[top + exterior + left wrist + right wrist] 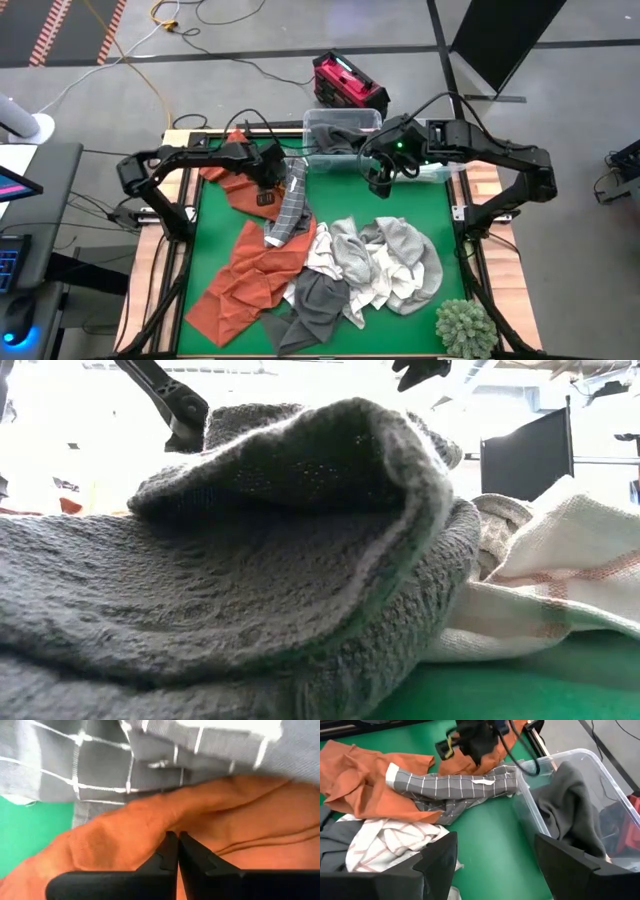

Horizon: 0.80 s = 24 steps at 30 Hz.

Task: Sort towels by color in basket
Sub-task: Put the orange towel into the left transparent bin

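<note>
A rust-orange towel [232, 182] lies at the far left of the green table, and my left gripper [268, 190] is shut empty just above it. A grey-and-white checked towel [290, 208] lies partly over it. A second orange towel [250, 275] is spread nearer the front. White, light grey and dark grey towels are heaped in a pile [370, 265] at the middle. The basket is a clear plastic bin [340, 118] at the far edge, with a dark grey towel [570, 805] inside. My right gripper [380, 185] hangs open above the table beside the bin. My left gripper comes down steeply from above towards the rust-orange towel, right beside the checked towel's edge [150, 790]. Its fingertips [170, 845] are closed together above the cloth [150, 817], with nothing between them. Creases run through the cloth below the tips. The towel lies on the table.
A green spiky plant ball [465, 325] sits at the near right corner. A red and black case [350, 85] stands on the floor behind the bin. In the low view a dark grey towel [250, 560] and a white striped one [560, 570] block the sight.
</note>
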{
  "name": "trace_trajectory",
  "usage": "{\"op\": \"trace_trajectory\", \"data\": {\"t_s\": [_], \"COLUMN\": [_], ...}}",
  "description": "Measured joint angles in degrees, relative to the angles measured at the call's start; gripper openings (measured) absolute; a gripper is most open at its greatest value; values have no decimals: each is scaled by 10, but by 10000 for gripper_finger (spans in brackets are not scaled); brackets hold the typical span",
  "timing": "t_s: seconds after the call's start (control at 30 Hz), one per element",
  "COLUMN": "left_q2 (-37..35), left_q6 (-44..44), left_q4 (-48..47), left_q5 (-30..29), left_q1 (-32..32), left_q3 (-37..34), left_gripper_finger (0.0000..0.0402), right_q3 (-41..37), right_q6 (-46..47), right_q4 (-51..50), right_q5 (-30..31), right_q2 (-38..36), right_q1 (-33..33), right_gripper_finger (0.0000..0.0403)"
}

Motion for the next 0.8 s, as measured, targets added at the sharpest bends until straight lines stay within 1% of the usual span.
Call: {"op": "trace_trajectory", "data": {"t_s": [0.13,0.2,0.27,0.3,0.37,0.43,0.53,0.67,0.73,0.8], "left_q2": [-69,-109,-140,-149,-155,-148,-122,-85,-66,-43], "left_q6": [-18,-15,-3,5,32,59,59,58,59,70], "left_q4": [1,2,11,18,28,35,40,43,42,39], "left_q5": [49,60,56,44,23,15,19,42,37,18], "left_q1": [-1,-2,-2,-1,0,0,-1,-1,-1,0], "left_q3": [0,0,0,0,0,0,0,0,0,0], "left_gripper_finger": [1,1,1,1,3,13,48,121,158,193], "right_q3": [0,0,0,0,0,0,0,0,0,0], "right_q6": [-6,-6,-6,-6,-6,-3,5,17,21,28], "right_q4": [-1,1,8,8,19,27,32,27,29,29], "right_q5": [10,15,19,22,23,23,23,23,23,23], "right_q2": [-2,-3,-5,-5,-5,-6,-6,-6,-6,-6], "right_q1": [0,0,0,0,0,0,2,8,11,16], "right_gripper_finger": [291,291,291,291,291,291,291,291,291,291]}}
